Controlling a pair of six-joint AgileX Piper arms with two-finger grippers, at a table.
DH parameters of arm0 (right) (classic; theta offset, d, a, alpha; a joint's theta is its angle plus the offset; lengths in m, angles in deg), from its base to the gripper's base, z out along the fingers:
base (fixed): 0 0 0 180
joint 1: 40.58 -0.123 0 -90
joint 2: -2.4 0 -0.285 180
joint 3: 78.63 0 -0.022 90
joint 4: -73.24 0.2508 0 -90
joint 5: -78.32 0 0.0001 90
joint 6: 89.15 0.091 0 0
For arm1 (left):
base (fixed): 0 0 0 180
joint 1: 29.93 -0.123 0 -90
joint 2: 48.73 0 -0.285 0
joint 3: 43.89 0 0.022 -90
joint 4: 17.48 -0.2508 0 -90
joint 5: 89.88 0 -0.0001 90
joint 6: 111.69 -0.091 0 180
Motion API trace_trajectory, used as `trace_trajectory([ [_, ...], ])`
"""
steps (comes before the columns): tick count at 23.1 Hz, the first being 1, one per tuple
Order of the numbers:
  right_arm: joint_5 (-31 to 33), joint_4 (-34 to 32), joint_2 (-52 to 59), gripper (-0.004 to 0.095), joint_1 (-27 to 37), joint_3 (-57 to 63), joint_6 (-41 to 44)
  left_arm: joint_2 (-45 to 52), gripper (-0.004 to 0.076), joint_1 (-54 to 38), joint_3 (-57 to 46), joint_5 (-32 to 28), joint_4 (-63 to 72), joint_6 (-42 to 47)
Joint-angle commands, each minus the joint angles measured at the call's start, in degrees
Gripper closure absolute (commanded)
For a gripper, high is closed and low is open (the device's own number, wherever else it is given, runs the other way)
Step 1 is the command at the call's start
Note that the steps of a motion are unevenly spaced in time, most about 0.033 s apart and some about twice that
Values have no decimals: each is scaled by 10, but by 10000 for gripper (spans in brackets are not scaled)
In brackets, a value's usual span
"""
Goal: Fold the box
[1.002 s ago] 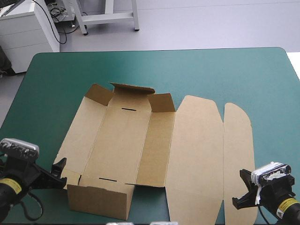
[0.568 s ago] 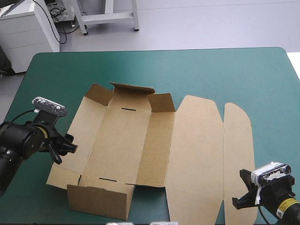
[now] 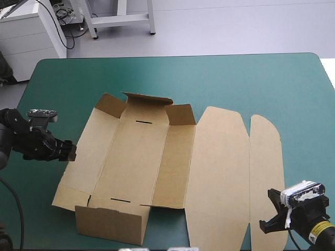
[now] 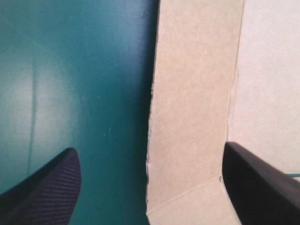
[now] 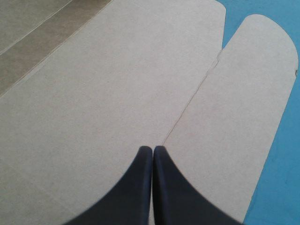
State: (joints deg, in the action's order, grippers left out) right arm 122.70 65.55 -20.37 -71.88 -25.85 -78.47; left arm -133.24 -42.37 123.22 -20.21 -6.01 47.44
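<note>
brown box (image 3: pixel 138 157) — beside left end effector (image 3: pixel 69 151)

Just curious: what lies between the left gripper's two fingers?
The left edge of the box and bare teal-green cover, shown in the left wrist view.

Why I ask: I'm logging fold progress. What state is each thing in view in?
box: partly folded, near end wall raised, far flaps tilted up, left side panel flat.
lid: lying flat, not yet folded.
left gripper: jaws open, at the box's left edge.
right gripper: jaws shut, holding nothing, over the lid.
</note>
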Motion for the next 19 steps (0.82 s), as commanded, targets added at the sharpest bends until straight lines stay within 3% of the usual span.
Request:
trace_trajectory([
  [1, -38, -5, -5, 922, 5, -13, -1, -20, 137, -12, 17, -3, 43, -51],
  [5, -38, -5, -5, 923, 5, -13, -3, -91, 137, -12, 17, 43, 86, -94],
  [19, -38, -6, -5, 923, 5, -13, -3, -150, 164, -11, -12, 48, 208, -150],
])
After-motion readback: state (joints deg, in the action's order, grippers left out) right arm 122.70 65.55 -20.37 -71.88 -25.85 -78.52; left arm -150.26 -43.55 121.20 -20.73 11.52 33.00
